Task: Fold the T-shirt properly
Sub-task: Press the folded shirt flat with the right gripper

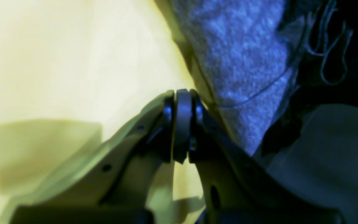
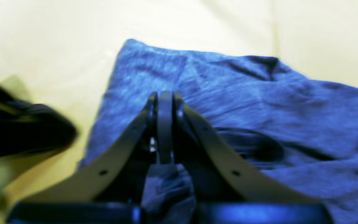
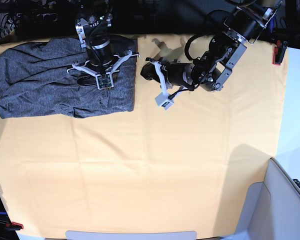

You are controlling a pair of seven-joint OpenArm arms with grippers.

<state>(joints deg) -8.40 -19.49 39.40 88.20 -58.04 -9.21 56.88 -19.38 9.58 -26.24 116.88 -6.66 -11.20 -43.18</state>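
T-shirt (image 3: pixel 50 80) lies rumpled, speckled dark grey, roughly folded

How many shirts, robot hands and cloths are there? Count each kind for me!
Dark heather-grey knit T-shirt: 1
Robot hands: 2, the left hand and the right hand
Plain yellow-orange table cloth: 1
Total: 4
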